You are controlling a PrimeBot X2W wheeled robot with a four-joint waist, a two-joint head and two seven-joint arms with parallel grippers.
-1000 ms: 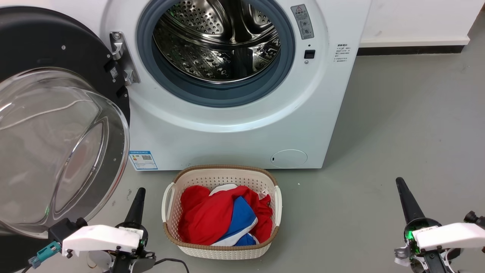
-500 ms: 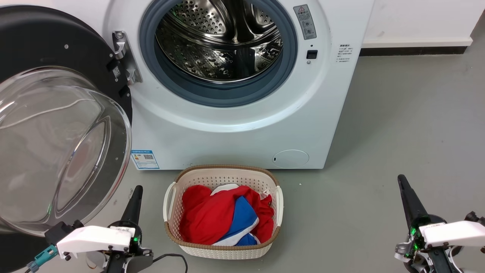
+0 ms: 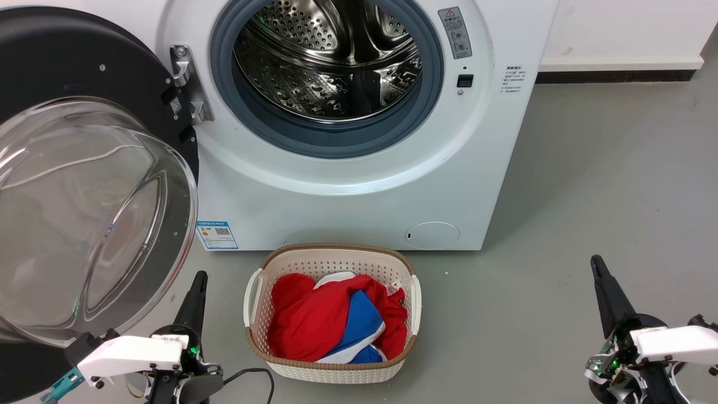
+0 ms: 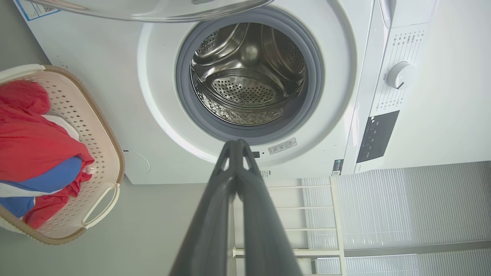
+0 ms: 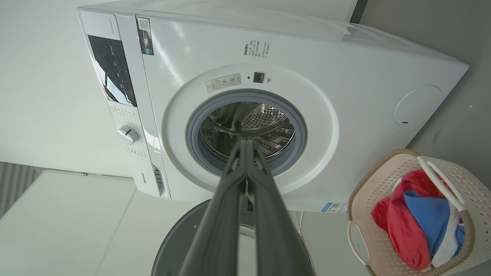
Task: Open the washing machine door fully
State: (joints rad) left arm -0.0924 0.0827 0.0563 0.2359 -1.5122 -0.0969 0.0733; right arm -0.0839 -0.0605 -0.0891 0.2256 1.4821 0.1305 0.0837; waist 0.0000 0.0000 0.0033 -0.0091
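- The door [image 3: 84, 185] hangs swung out on its hinge [image 3: 188, 84] at the machine's left side, with its glass bowl bulging toward my head camera. It stands wholly clear of the opening, so I judge it open as far as the task asks, or very nearly.
- My left end effector [image 3: 197, 280] sits low, just beside the door's lower rim but apart from it. Its fingers are pressed together on nothing, and the left wrist view shows the tips meeting. I read this as a parked pose, not a push.
- The machine [image 3: 348, 191] shows its drum [image 3: 331, 62] uncovered, with the grey gasket [image 3: 331, 143] visible all round.
- A basket [image 3: 331, 370] of red and blue clothes [image 3: 314, 320] rests on the floor [image 3: 589, 168] just in front of the machine, between my two arms. I would guess it was put there for loading.
- My right end effector [image 3: 598, 269] is low on the far side, well apart from the door, with its fingers together and empty. If the door needs a last nudge, the left arm is the one placed for it.
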